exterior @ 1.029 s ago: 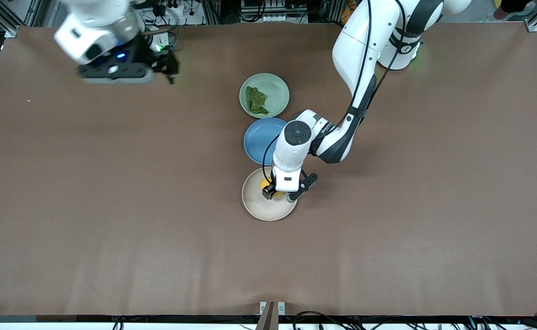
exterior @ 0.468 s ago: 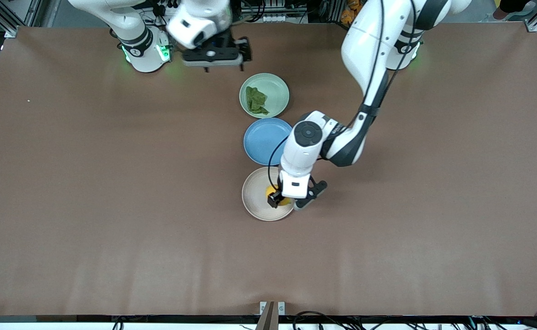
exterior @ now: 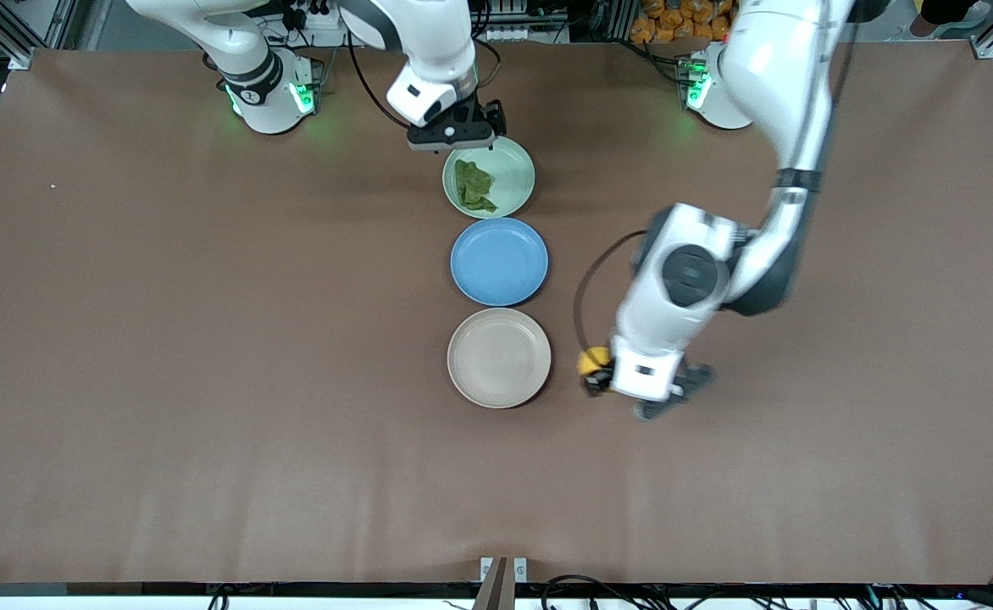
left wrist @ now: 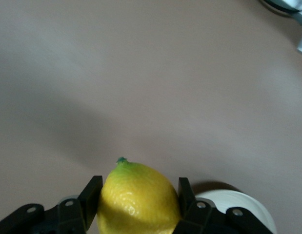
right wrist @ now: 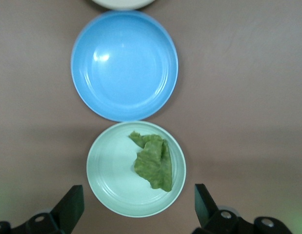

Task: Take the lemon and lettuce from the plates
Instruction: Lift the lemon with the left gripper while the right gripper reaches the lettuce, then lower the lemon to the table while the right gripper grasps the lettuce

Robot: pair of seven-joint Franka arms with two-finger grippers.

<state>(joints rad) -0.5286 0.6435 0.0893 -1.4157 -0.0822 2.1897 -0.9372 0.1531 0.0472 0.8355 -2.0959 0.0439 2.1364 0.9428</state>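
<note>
My left gripper (exterior: 596,373) is shut on the yellow lemon (exterior: 590,359) and holds it over bare table beside the cream-white plate (exterior: 499,357), toward the left arm's end. The lemon (left wrist: 138,197) sits between the fingers in the left wrist view. The cream-white plate is empty. The dark green lettuce (exterior: 473,186) lies on the mint green plate (exterior: 509,165). My right gripper (exterior: 454,135) is open over the edge of that plate farthest from the front camera. The right wrist view shows the lettuce (right wrist: 153,161) on the mint plate (right wrist: 111,180) between my open fingers.
An empty blue plate (exterior: 499,260) lies between the mint and cream-white plates, also seen in the right wrist view (right wrist: 124,66). The arm bases stand along the table edge farthest from the front camera. Brown table surface spreads wide on both sides of the plates.
My left gripper lifted the lemon off the cream-white plate and carried it toward the left arm's end. My right arm swung in from its end to over the mint plate's edge.
</note>
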